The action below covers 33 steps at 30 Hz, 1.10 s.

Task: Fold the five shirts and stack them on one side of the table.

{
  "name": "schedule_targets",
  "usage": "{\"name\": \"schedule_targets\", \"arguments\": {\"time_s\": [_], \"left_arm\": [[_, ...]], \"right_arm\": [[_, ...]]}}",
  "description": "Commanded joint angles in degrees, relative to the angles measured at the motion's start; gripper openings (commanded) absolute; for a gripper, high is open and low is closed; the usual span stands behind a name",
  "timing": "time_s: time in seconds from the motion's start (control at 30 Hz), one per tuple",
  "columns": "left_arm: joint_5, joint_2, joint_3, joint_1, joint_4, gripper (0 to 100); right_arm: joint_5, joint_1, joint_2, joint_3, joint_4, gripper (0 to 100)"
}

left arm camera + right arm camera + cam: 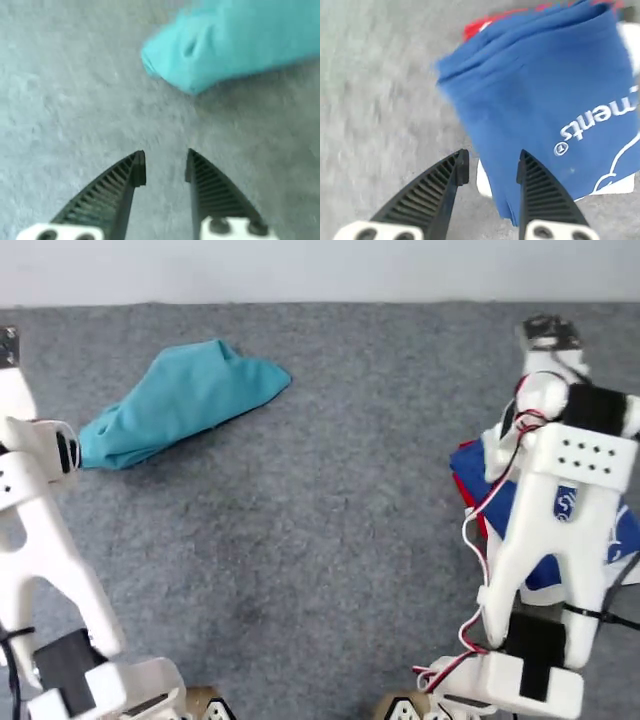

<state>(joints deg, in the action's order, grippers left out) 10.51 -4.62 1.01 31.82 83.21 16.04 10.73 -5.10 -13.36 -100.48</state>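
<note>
A crumpled teal shirt (180,400) lies at the table's far left. My left gripper (165,167) hovers part open over bare grey cloth, a short way from the teal shirt's (235,40) near end, with nothing between its fingers. At the right side sits a stack of folded shirts (478,485), with a blue printed shirt (545,100) on top, a red one's edge (480,27) showing behind it and a white one (484,182) peeking out below. My right gripper (490,167) stands part open well above the blue shirt's corner, holding nothing.
Grey felt covers the table (330,540), and its middle is bare. The left arm (40,470) stands along the left edge. The right arm (555,510) stretches over the stack. A pale wall runs along the far edge.
</note>
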Motion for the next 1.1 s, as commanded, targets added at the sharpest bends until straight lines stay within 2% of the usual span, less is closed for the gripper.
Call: {"name": "schedule_targets", "arguments": {"time_s": [0.0, 0.17, 0.4, 0.57, 0.67, 0.83, 1.07], "left_arm": [[3.6, 8.0, 2.15, -1.14, -2.73, 18], [4.04, 27.87, 18.59, -1.14, 4.22, 18], [4.22, 51.16, 57.36, -2.81, 16.7, 18], [4.22, 63.12, 77.49, -5.98, 17.23, 18], [4.22, 69.19, 82.95, -7.74, 16.44, 18], [3.96, 78.07, 83.91, -8.26, 14.15, 17], [3.96, 78.15, 83.91, -8.35, 14.51, 2]], "right_arm": [[2.29, 0.13, -4.62, 0.53, -2.24, 16.9], [2.73, 0.4, -10.24, 2.81, -2.24, 16.9], [3.87, 0.04, -15.6, 2.9, -2.33, 16.9], [3.87, 0.04, -15.69, 2.99, -2.42, 16.9], [3.87, 0.04, -15.78, 3.16, -2.42, 16.9], [3.78, -2.07, -15.96, 9.67, -2.33, 16.9], [4.22, -9.63, -15.96, 13.89, -2.24, 16.9]]}}
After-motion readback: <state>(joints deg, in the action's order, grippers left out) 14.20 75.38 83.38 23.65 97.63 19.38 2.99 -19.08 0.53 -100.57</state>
